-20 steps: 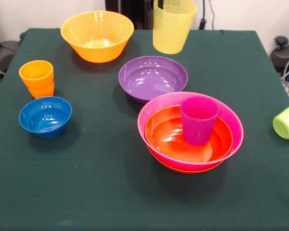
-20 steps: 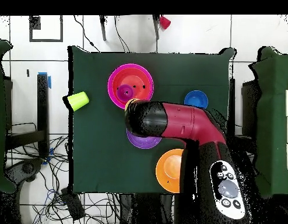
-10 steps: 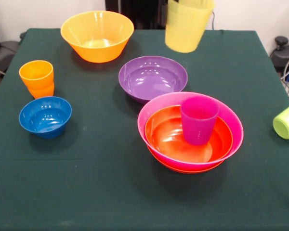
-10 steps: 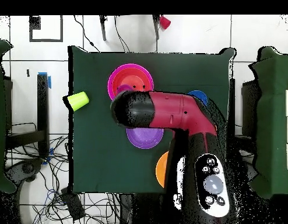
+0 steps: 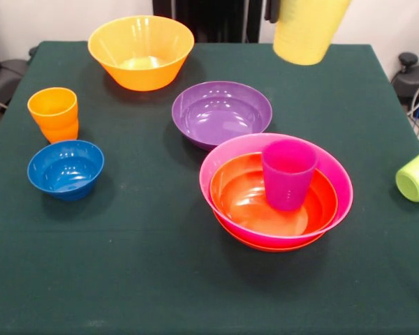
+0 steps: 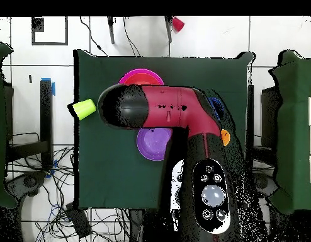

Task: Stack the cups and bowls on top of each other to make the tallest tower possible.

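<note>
Front view, yellow cup [image 5: 307,31] hangs at top edge, clear of bowls.

We see a square surface [image 5: 126,279] draped in a dark green cloth [image 6: 107,170]. From overhead it stands on a white tiled floor [image 6: 202,38], where loose black cables [image 6: 51,170] tangle beside it. A small red cone-shaped object [image 6: 177,24] lies on the tiles past one edge. Dark green draped tables sit to either side. A strip of blue tape [image 6: 52,86] marks the floor.

Red arm [image 6: 177,116] over pink bowl [image 6: 140,77], purple bowl [image 6: 152,144]
</note>
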`<act>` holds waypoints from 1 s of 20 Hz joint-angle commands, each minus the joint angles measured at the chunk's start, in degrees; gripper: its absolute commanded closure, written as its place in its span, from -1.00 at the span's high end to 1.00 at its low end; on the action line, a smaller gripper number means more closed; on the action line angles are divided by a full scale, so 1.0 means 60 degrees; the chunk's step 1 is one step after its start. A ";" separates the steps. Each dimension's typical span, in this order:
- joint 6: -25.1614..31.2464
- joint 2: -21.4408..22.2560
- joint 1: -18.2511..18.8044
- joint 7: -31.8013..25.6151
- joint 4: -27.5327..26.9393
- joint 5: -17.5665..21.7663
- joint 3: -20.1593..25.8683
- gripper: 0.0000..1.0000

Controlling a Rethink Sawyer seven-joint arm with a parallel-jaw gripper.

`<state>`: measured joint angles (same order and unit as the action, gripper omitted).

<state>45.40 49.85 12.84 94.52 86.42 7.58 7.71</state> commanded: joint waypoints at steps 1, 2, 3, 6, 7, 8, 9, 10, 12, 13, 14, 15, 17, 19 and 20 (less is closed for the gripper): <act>0.0309 -0.0637 -0.0235 0.1498 -0.0086 -0.0127 0.0071 -1.00; 0.0298 -0.0660 -0.0254 0.1497 -0.0110 -0.0133 0.0054 -1.00; 0.0305 -0.0683 -0.0253 0.1478 -0.0123 -0.0167 0.0063 -1.00; 0.0634 -0.0789 -0.0198 0.1352 -0.0241 -0.0329 0.0154 -1.00; 0.0729 -0.0840 -0.0167 0.1307 -0.0285 -0.0381 0.0193 -1.00; 0.0788 -0.0886 -0.0127 0.1249 -0.0317 -0.0433 0.0239 -1.00; 0.0846 -0.0933 -0.0087 0.1191 -0.0350 -0.0486 0.0285 -1.00; 0.0799 -0.0932 -0.0071 0.1153 -0.0283 -0.0512 0.0300 -1.00; 0.0745 -0.0959 -0.0017 0.1028 -0.0219 -0.0517 0.0302 -1.00; 0.0714 -0.0967 0.0023 0.0944 -0.0157 -0.0477 0.0273 -1.00; 0.0667 -0.0943 0.0054 0.0895 -0.0075 -0.0452 0.0237 -1.00; 0.0519 -0.0832 0.0094 0.0832 0.0178 -0.0360 0.0137 -1.00; 0.0263 -0.0653 0.0195 0.0722 0.0545 -0.0192 -0.0036 -1.00; 0.0100 -0.0520 0.0321 0.0661 0.0891 -0.0118 -0.0153 -1.00; 0.0032 -0.0483 0.0363 0.0649 0.1014 -0.0104 -0.0178 -1.00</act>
<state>45.38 47.26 13.51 94.52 86.62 5.14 7.38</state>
